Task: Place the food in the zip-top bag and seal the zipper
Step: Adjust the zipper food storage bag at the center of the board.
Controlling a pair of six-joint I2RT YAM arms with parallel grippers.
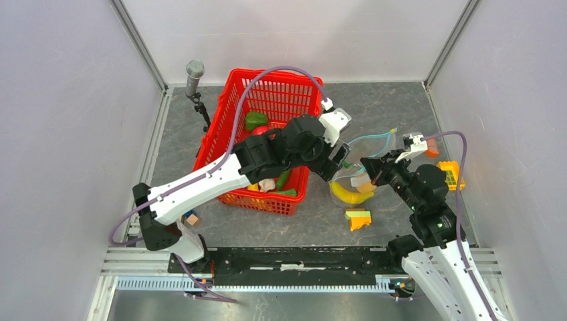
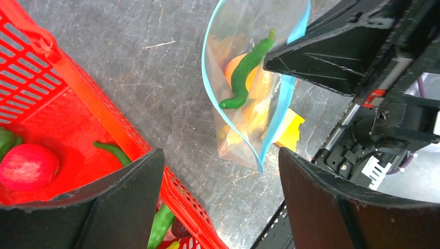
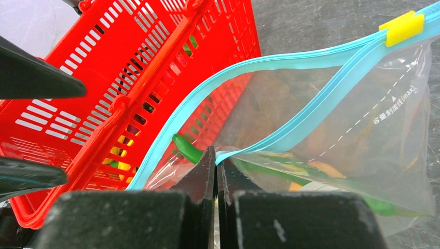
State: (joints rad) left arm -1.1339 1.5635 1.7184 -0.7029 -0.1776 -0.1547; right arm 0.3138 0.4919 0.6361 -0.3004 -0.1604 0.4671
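Note:
The clear zip-top bag (image 1: 374,148) lies open beside the red basket, its light blue zipper (image 3: 290,62) spread apart, with a yellow slider (image 3: 401,28) at the far end. My right gripper (image 3: 216,158) is shut on the bag's near mouth edge. Inside the bag are a green pepper (image 2: 244,72), an orange (image 2: 232,66) and yellow pieces. A banana (image 1: 348,195) shows at the bag's lower end. My left gripper (image 2: 220,155) is open and empty above the table between the basket and the bag. A red apple (image 2: 27,165) and green peppers (image 1: 254,120) are in the basket.
The red lattice basket (image 1: 267,87) stands left of the bag, under my left arm. A yellow-green-orange block stack (image 1: 359,219) sits in front of the bag. A small yellow toy block (image 1: 451,174) is at the right. A grey microphone on a stand (image 1: 194,70) is at the back left.

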